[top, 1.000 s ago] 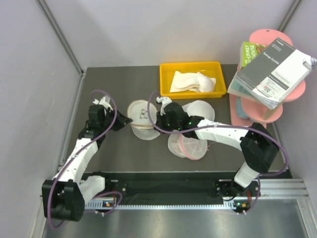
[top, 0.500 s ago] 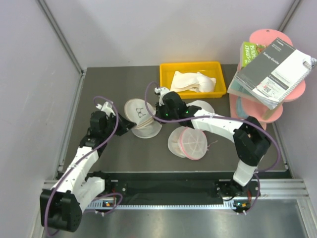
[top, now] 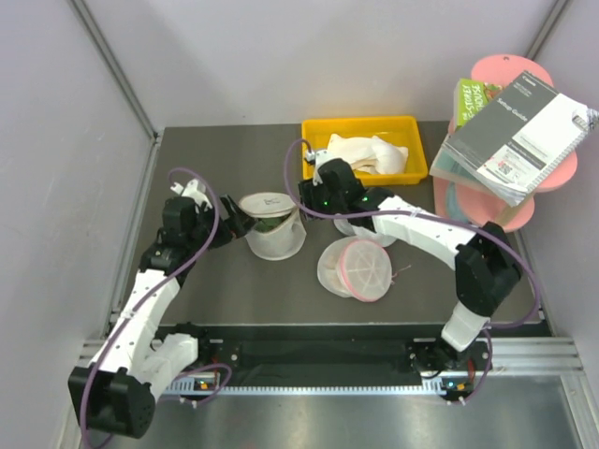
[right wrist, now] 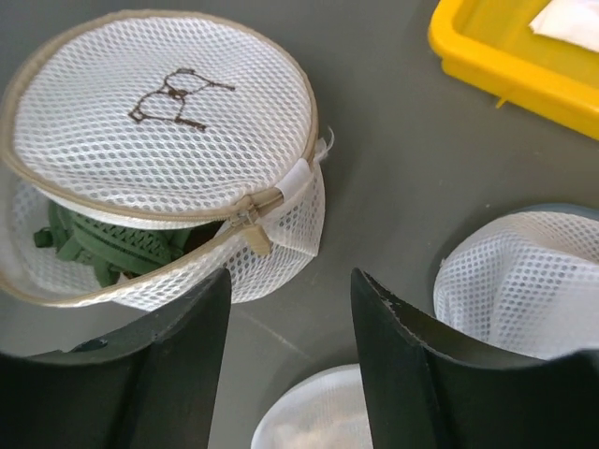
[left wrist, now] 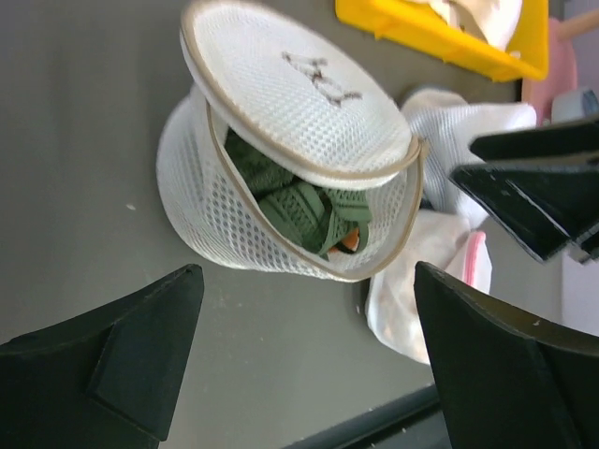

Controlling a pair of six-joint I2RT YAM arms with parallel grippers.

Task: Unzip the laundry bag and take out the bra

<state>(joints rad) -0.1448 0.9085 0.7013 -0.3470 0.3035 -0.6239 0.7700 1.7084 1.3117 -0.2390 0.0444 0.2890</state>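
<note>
The laundry bag (top: pixel 271 238) was set on the table (top: pixel 215 290), left of centre, with the bra (left wrist: pixel 298 210) lodged inside it. A second mesh bag (top: pixel 358 269) was laid to its right, nearer the front, and a third mesh bag (right wrist: pixel 515 281) just behind that one. A tray (top: pixel 314 159) was placed at the back, with a cloth (top: pixel 360 154) in it. Books (top: pixel 515 131) were stacked on a shelf stand (top: pixel 505 220) at the right edge.

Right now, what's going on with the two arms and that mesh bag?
Both arms are at the tan-rimmed laundry bag on the table. Its zip is undone and the lid gapes, showing the green bra inside. The left end effector and the right end effector sit on opposite sides of the bag, both open and gripping nothing. The bra is not yet out.
</note>
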